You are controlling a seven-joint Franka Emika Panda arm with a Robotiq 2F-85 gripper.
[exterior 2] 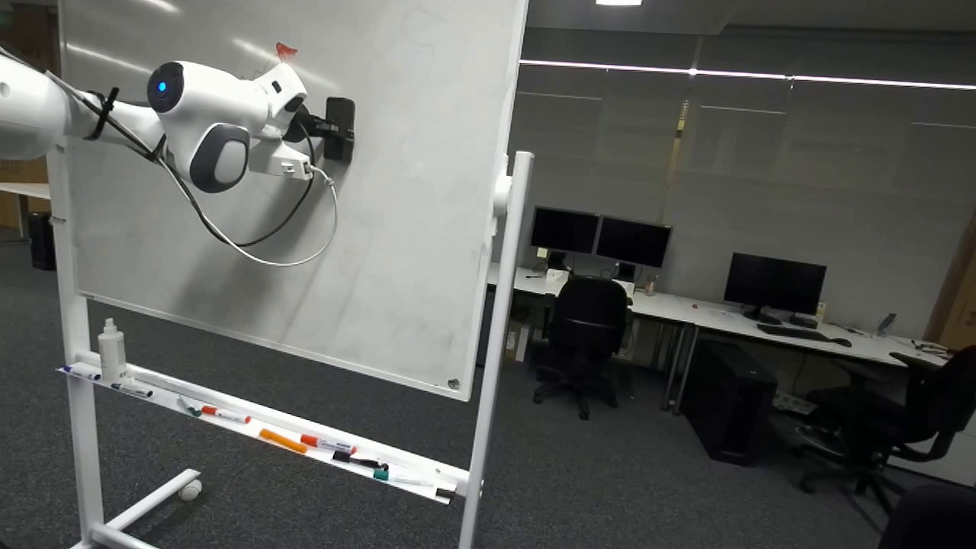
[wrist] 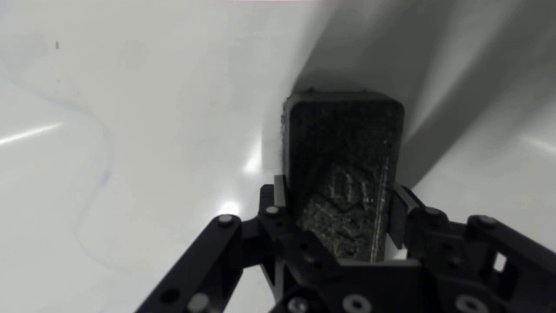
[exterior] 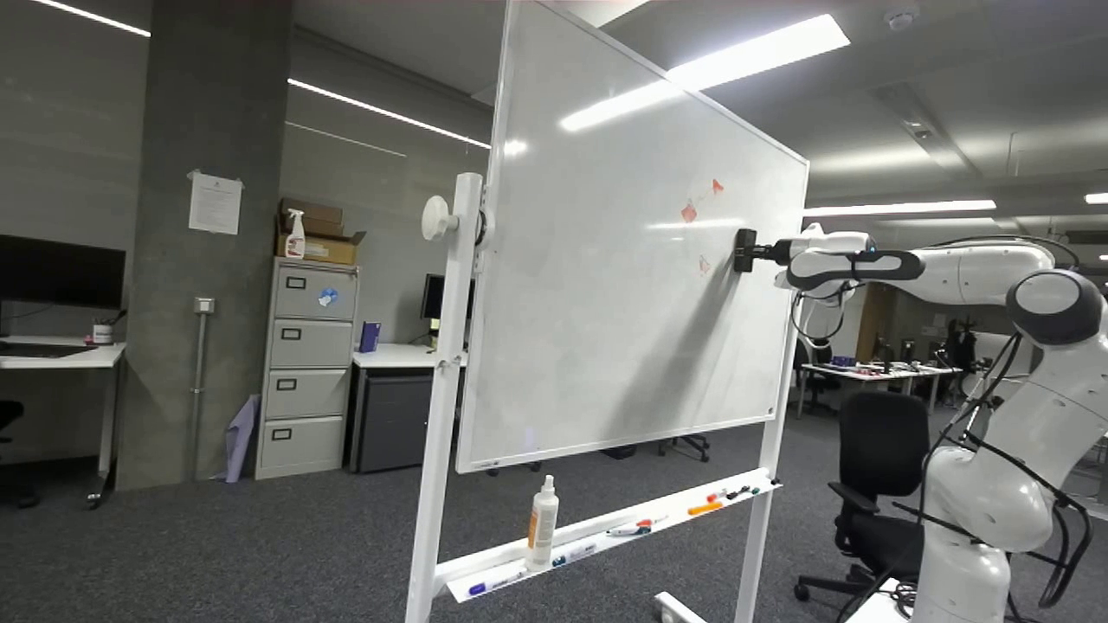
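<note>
Black eraser (wrist: 343,143), one: probably light, stiff-backed, not fragile; best taken across its long sides. Gripper (wrist: 341,196): clamped there, holding eraser at whiteboard (exterior: 597,303)

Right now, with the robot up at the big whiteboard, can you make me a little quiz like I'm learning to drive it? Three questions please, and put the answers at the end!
1. Fill in the word: the tray with the whiteboard markers runs ____ the whiteboard.

2. True or false: the spray bottle on the tray stands upright.

3. Pick one. What does the gripper hold?
A) a whiteboard marker
B) a black whiteboard eraser
C) the spray bottle

Key: 1. below; 2. true; 3. B.
</note>
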